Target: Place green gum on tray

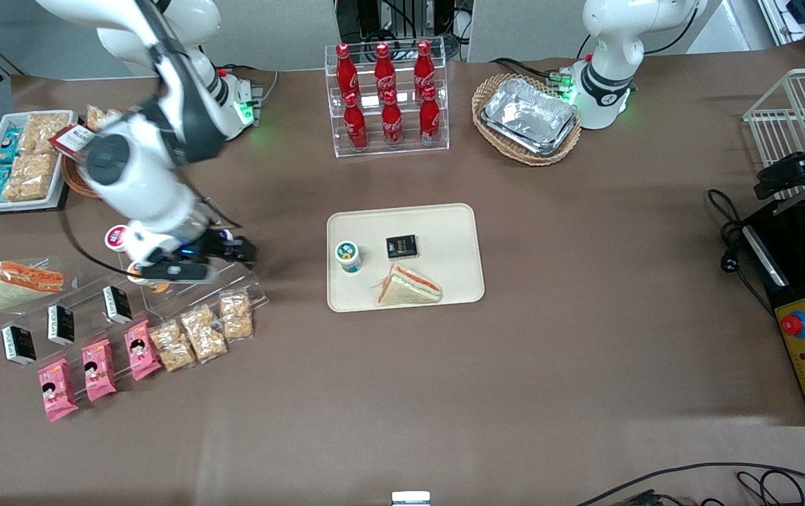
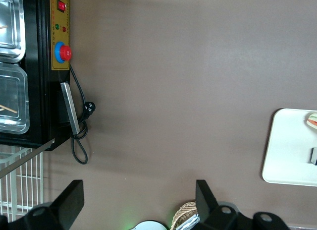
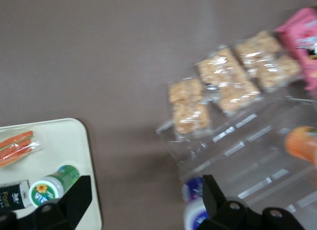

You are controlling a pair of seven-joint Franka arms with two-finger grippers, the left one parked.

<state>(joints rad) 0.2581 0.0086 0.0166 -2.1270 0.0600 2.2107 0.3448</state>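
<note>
On the brown surface [image 1: 402,393], crisp snack packets [image 1: 202,332] lay on a clear rack [image 1: 256,289]. Above that rack's upper step hung the tool [image 1: 244,249] [image 3: 146,190], its fingers [image 3: 213,198] spread wide with nothing between them, well apart from the tray [image 1: 453,232] [image 3: 74,141] and at its nine o'clock. The green gum [image 1: 348,255] [image 3: 52,185] stood upright on the tray, near its nine o'clock rim. A black packet [image 1: 401,247] lay at the gum's two o'clock and a wrapped sandwich [image 1: 408,287] at its four o'clock.
</note>
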